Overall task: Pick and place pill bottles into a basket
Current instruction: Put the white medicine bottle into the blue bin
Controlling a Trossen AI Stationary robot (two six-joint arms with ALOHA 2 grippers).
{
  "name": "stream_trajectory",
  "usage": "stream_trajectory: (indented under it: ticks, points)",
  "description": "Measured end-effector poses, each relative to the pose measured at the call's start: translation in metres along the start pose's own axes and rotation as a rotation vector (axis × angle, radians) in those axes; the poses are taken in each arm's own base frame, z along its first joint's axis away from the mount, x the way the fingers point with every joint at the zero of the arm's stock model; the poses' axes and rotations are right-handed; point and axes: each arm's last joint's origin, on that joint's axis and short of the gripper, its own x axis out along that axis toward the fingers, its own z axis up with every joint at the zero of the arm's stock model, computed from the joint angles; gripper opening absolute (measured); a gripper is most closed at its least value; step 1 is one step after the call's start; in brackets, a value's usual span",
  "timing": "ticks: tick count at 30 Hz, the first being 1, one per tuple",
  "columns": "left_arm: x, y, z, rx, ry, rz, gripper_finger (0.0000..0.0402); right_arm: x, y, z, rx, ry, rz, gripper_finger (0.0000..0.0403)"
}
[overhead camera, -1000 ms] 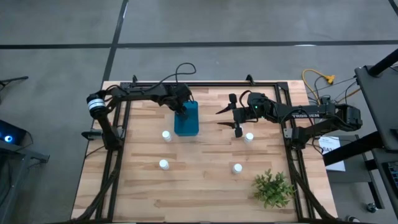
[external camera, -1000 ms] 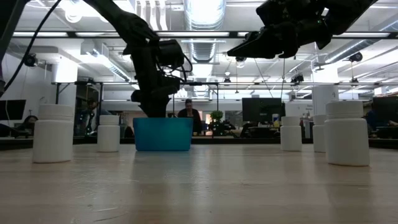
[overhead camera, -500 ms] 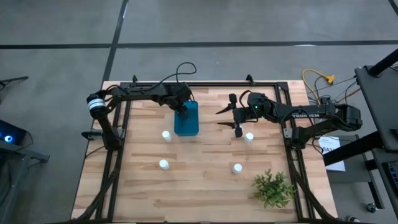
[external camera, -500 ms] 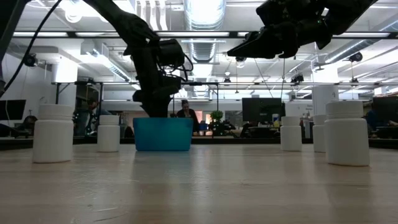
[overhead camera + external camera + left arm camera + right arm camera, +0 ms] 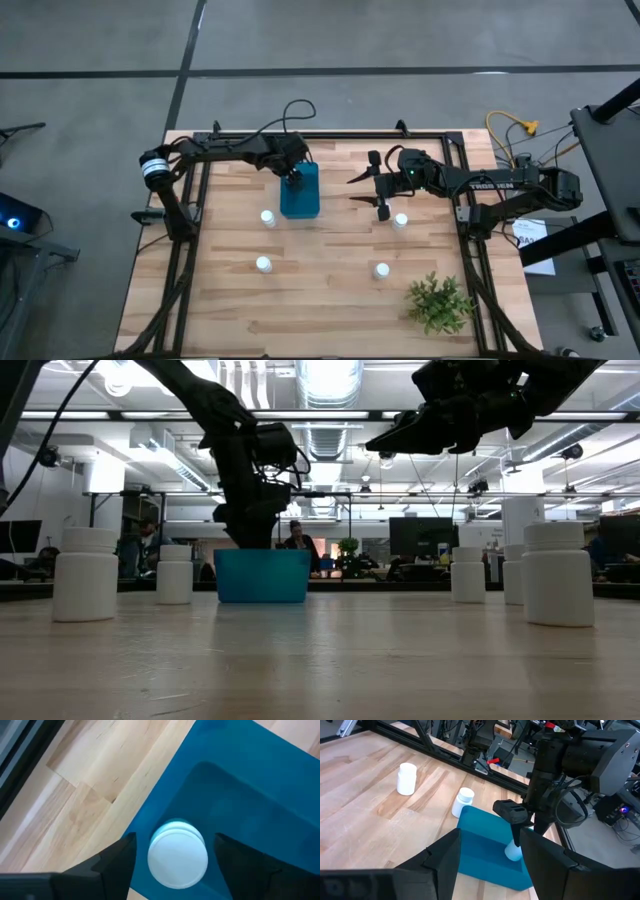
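The blue basket (image 5: 303, 200) stands at the table's middle far part. My left gripper (image 5: 175, 842) is open over the basket's far end (image 5: 292, 178). Its fingers stand on either side of a white pill bottle (image 5: 178, 855) that stands upright on the basket's floor, with a strip of blue showing on each side. My right gripper (image 5: 368, 188) is open and empty, raised above the table to the right of the basket. Several more white bottles stand on the wood, among them ones at the left (image 5: 268, 218), near left (image 5: 263, 265), near right (image 5: 381, 270) and right (image 5: 400, 221).
A green leafy plant (image 5: 440, 303) stands at the near right corner. A black frame rail (image 5: 300, 135) runs round the table's edges. Bare wood (image 5: 320, 290) lies along the near part between the bottles.
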Motion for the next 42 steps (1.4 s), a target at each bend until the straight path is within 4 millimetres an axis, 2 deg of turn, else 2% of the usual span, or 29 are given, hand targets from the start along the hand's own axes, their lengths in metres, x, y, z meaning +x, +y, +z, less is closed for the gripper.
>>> stream_trajectory:
  ticks: [9, 17, 26, 38, 42]
  points:
    - [-0.016, -0.002, 0.009, 0.0, -0.053, -0.008, 0.0249, 0.0, 0.0, 0.0, 0.005, 0.001, 0.0, 0.0194]
    - [-0.056, -0.011, 0.007, 0.019, -0.158, -0.044, 0.025, 0.0, 0.0, 0.0, 0.008, 0.001, 0.0, 0.0194]
    - [-0.096, -0.039, -0.004, 0.08, -0.255, -0.124, 0.025, 0.0, 0.0, 0.0, 0.02, 0.0, 0.0, 0.0194]
    - [-0.129, -0.074, -0.024, 0.192, -0.326, -0.223, 0.025, 0.0, 0.0, 0.0, 0.027, -0.001, 0.006, 0.0194]
    - [-0.135, -0.084, -0.035, 0.221, -0.286, -0.241, 0.025, 0.0, 0.0, 0.0, 0.027, -0.001, 0.006, 0.0194]
